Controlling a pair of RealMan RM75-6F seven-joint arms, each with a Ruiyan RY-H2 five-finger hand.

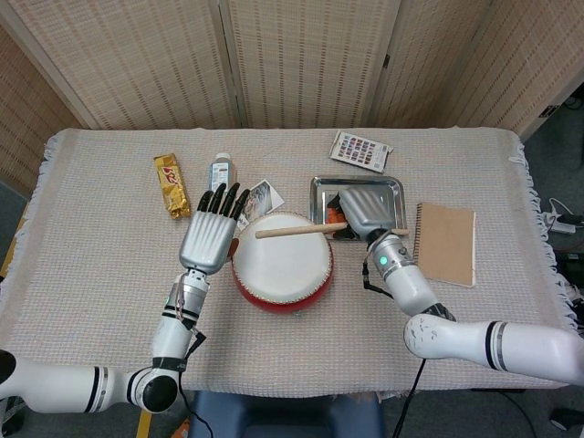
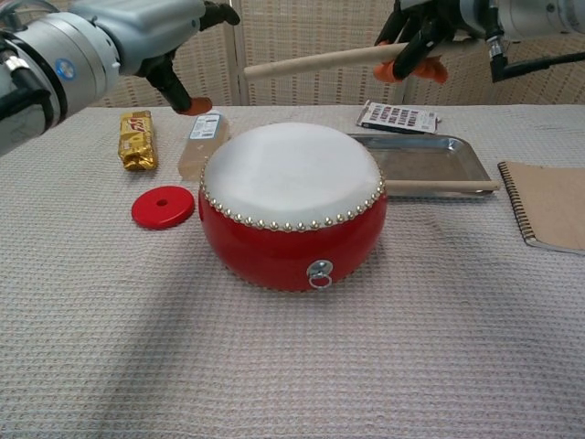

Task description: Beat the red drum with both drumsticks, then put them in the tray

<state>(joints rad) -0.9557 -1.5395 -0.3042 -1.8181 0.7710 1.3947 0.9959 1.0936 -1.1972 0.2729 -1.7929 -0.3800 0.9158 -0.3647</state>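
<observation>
Being carried above the drum (image 2: 291,203) toward the tray (image 1: 391,187), one drumstick (image 2: 315,61) is being gripped by the right hand (image 1: 363,212), while the left hand (image 1: 208,239) is being held open and empty; lowering beside the second drumstick (image 2: 443,188) is being called for.

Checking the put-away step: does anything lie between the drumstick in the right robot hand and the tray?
Nothing visible blocks it. The right robot hand holds the drumstick above the drum, beside the tray. Another drumstick already lies along the tray's near edge.
</observation>
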